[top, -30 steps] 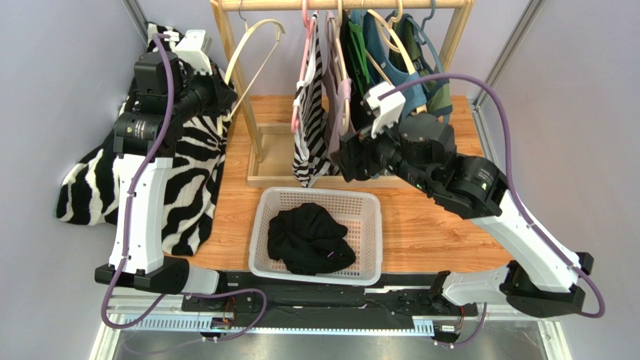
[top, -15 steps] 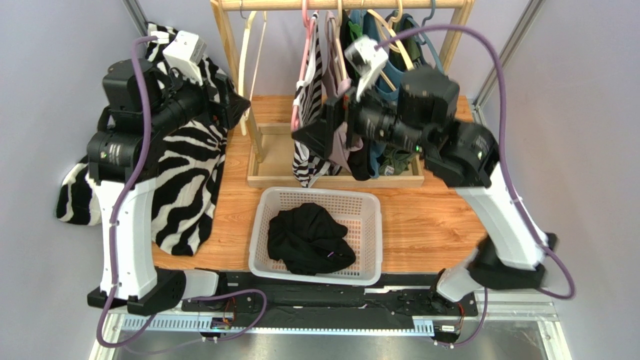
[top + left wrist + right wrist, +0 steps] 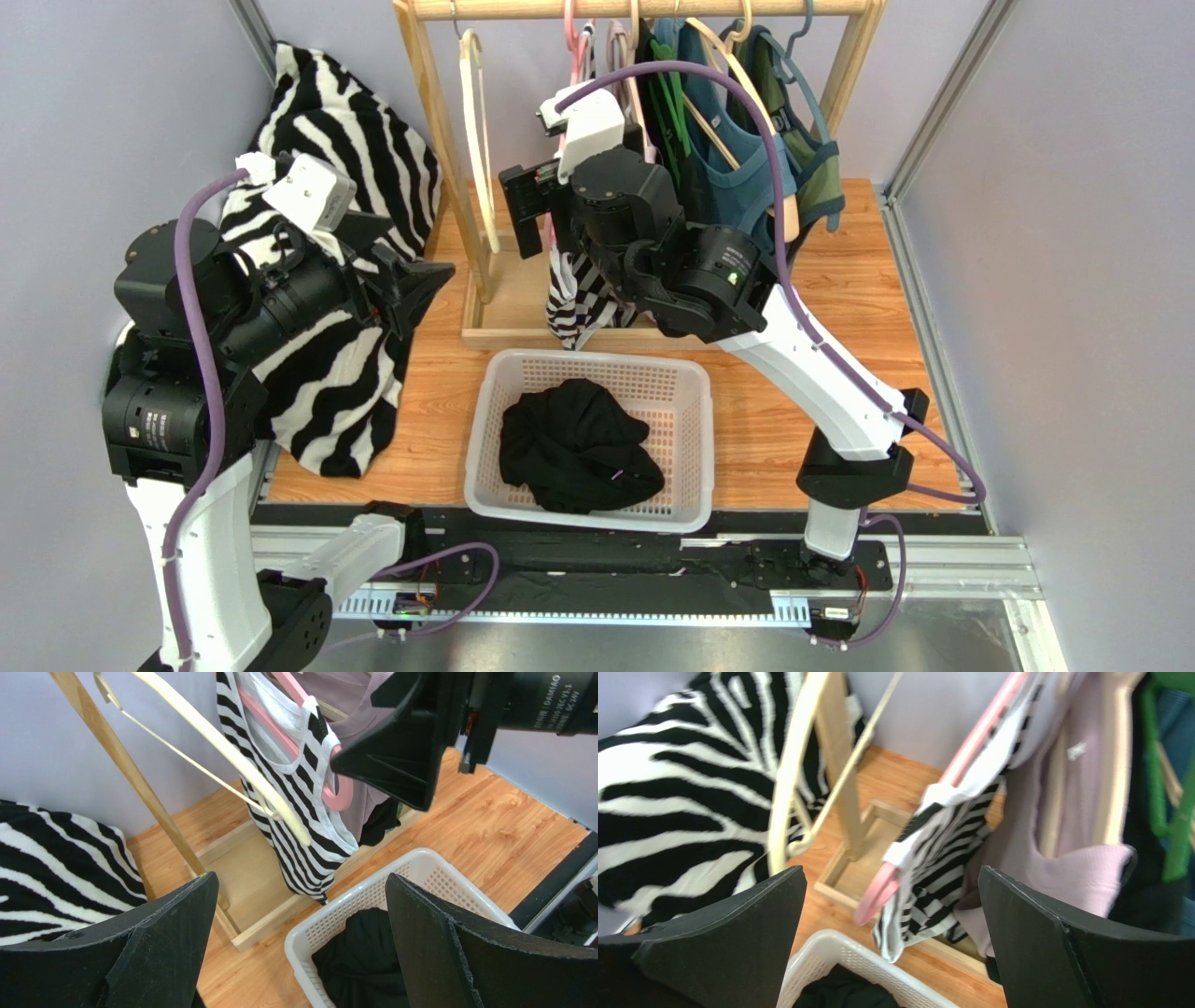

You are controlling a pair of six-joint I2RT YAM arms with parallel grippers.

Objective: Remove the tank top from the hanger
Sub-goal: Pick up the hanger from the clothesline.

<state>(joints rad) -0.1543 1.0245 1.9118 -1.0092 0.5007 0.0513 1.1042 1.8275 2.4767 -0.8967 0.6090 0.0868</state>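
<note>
Left pincer [image 3: 300, 882] and right pincer [image 3: 891, 875]: yours, both wide open, empty. Zebra top [image 3: 337, 140] heaped at left of surface [image 3: 786, 420]; hanger [image 3: 470, 140] bare.

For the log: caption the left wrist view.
Open left fingers frame a bare hanger, a striped tank top on a pink hanger, and a basket.

Zebra tank top [image 3: 337, 126] draped L; cream hanger [image 3: 231, 763] bare.

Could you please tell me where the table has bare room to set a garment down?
Bare wood lies right of the white basket, toward the table's right edge, under the right arm. A narrower strip runs between the basket and the zebra garment. The rack is crowded with hanging clothes.
</note>
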